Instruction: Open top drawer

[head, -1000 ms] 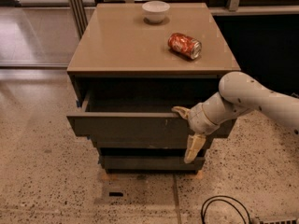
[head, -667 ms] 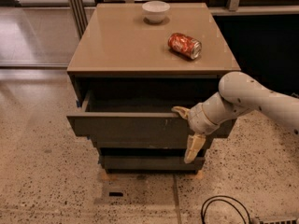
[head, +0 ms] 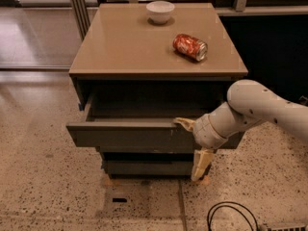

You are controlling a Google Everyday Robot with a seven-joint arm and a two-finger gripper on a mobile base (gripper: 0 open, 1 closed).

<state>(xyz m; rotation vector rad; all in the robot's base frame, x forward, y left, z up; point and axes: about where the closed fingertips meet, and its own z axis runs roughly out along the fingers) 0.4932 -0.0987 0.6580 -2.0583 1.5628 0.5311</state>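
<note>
Small visible change since the earlier frames: arm, pincer and drawer have moved slightly further out. The wide dark grey handle-less top drawer (head: 125,136) is pulled part-way out of the tan-topped dark grey bench (head: 130,47). Its front runs left from the pincer, with the grey-brown box interior showing behind and up-left of it.

The tan two-finger pincer (head: 194,143), on its white arm, is at the right part of the drawer front with its fingers spread open. The upper one (head: 185,124) hooks over the front's top edge and the lower one (head: 202,163) hangs down in front. It is not clamped on anything. A narrower dark grey lower drawer front (head: 144,167) sits below-left.

Up and behind the pincer, on the bench top, a crushed red metal soda can (head: 190,47) lies on its side. A small white ceramic bowl (head: 160,11) is farther back and left. A black cable loop (head: 231,215) lies on the floor below-right.

Step in hand, judged: the pull is mid-way, the drawer open but probably short of full travel. The next move calls for a straight, level draw back toward the base, keeping the upper finger behind the lip so it doesn't slip and the drawer doesn't bind.
</note>
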